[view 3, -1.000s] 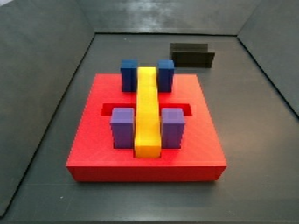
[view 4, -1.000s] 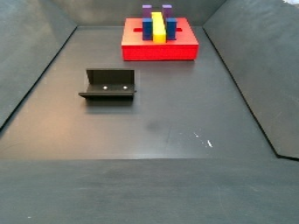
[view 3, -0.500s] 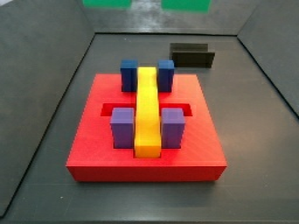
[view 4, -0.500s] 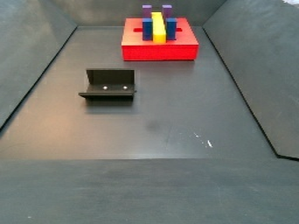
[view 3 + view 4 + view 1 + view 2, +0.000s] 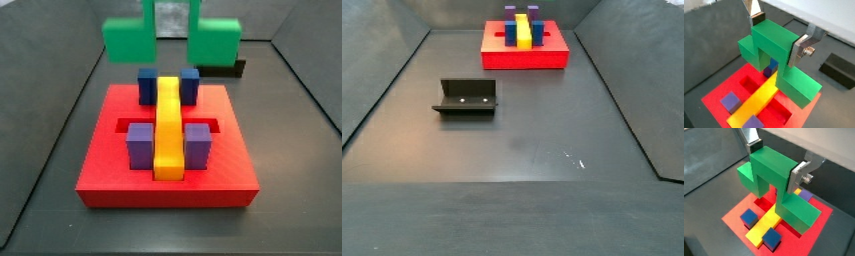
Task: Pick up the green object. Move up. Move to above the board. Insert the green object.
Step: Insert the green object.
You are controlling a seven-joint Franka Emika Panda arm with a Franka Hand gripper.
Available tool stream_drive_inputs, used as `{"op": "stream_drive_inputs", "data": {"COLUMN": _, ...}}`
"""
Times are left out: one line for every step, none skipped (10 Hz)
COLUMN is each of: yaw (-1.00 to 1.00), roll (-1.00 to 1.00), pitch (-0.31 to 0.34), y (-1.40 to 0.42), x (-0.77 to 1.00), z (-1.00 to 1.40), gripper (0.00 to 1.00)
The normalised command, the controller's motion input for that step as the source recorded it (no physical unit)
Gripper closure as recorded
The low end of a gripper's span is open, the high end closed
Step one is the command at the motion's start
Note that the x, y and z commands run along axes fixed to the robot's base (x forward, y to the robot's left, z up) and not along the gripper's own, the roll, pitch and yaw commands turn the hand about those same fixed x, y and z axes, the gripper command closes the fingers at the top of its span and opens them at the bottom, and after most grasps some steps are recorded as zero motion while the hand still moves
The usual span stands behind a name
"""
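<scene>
The gripper [image 5: 777, 34] clamps the green object [image 5: 777, 55] (three joined cubes, arch-like) by its raised middle cube. It hangs above the board [image 5: 807, 112], over the yellow bar [image 5: 757, 100].

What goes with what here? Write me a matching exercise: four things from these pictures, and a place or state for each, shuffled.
Things:
1. green object
2. yellow bar
3. fixture
4. board

Places or states:
A. red, resting on the floor
B. dark, on the floor apart from the board
C. clamped in the gripper, in the air above the board
D. lying along the board's middle

Pairs: 1-C, 2-D, 3-B, 4-A
</scene>
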Motion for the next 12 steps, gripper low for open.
{"op": "stream_drive_inputs", "data": {"yaw": 0.0, "roll": 0.27, "pitch": -0.027, "y": -0.28, "x": 0.3, "z": -0.68, "gripper": 1.0}}
{"op": "stream_drive_inputs", "data": {"yaw": 0.01, "roll": 0.26, "pitch": -0.034, "y": -0.23, "x": 0.21, "z": -0.63, "gripper": 1.0}}
{"op": "stream_drive_inputs", "data": {"yaw": 0.0, "roll": 0.15, "pitch": -0.066, "y": -0.12, "x": 0.15, "z": -0.55, "gripper": 1.0}}
{"op": "stream_drive_inputs", "data": {"yaw": 0.0, "roll": 0.01, "pitch": -0.117, "y": 0.0, "x": 0.12, "z": -0.41, "gripper": 1.0}}
{"op": "stream_drive_inputs", "data": {"yaw": 0.0, "roll": 0.0, "pitch": -0.117, "y": 0.0, "x": 0.0, "z": -0.27, "gripper": 1.0}}
{"op": "stream_drive_inputs", "data": {"yaw": 0.0, "roll": 0.0, "pitch": -0.039, "y": 0.0, "x": 0.0, "z": -0.11, "gripper": 1.0}}
{"op": "stream_drive_inputs", "data": {"yaw": 0.0, "roll": -0.02, "pitch": -0.069, "y": 0.0, "x": 0.0, "z": -0.15, "gripper": 1.0}}
{"op": "stream_drive_inputs", "data": {"yaw": 0.04, "roll": -0.03, "pitch": -0.079, "y": 0.0, "x": 0.0, "z": -0.22, "gripper": 1.0}}
{"op": "stream_drive_inputs", "data": {"yaw": 0.08, "roll": -0.03, "pitch": -0.097, "y": -0.03, "x": 0.0, "z": -0.27, "gripper": 1.0}}
{"op": "stream_drive_inputs", "data": {"yaw": 0.08, "roll": -0.01, "pitch": -0.08, "y": -0.03, "x": 0.0, "z": -0.2, "gripper": 1.0}}
{"op": "stream_drive_inputs", "data": {"yaw": 0.05, "roll": -0.02, "pitch": -0.064, "y": -0.01, "x": 0.0, "z": -0.13, "gripper": 1.0}}
{"op": "stream_drive_inputs", "data": {"yaw": 0.01, "roll": -0.06, "pitch": -0.084, "y": 0.0, "x": -0.06, "z": -0.01, "gripper": 1.0}}
